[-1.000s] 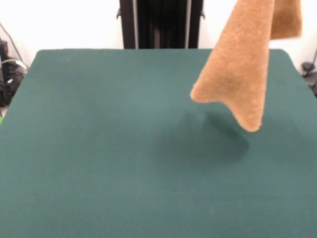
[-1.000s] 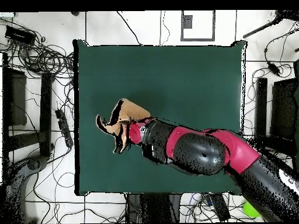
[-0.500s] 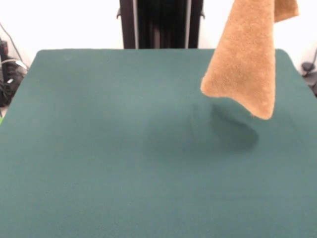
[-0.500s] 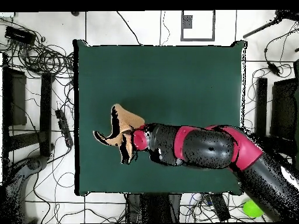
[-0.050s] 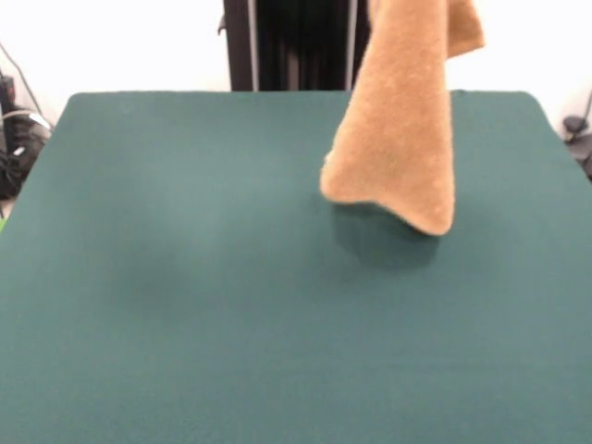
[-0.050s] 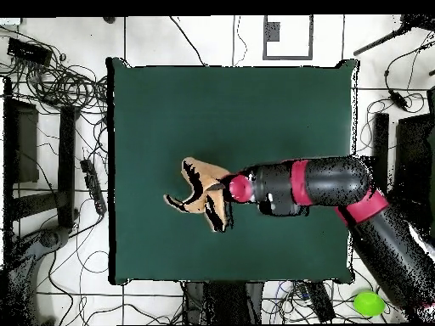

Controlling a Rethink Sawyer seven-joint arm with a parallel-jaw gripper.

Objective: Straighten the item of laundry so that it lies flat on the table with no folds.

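Shifted toward the table's [image 5: 166,305] middle since the earlier frame, the towel [image 5: 402,139] hangs clear of the cloth.
Gripper [image 6: 228,188] pinches its top, letting gravity undo folds; grip hidden, apparently closed.

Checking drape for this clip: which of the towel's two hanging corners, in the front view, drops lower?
The right-hand corner of the towel hangs lowest; the left corner ends higher. Both hang clear above the table.
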